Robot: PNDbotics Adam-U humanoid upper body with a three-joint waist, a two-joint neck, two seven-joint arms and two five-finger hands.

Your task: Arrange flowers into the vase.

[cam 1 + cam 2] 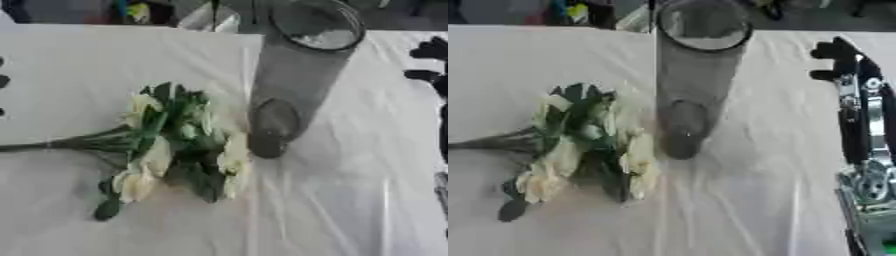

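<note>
Flowers [179, 145], a pale bunch with green leaves, lie flat on the white-covered desk [350, 210], stems pointing off to the left, blooms just beside the foot of the tall clear vase [297, 75], which stands upright and empty. Judging from this, the step is to take the bunch by the stems, tip it upright and lower the stems into the vase mouth without knocking it over. At the right edge the right hand [837, 55] hangs apart, its dark fingers curled and holding nothing. Left hand is barely in view at the left edge.
</note>
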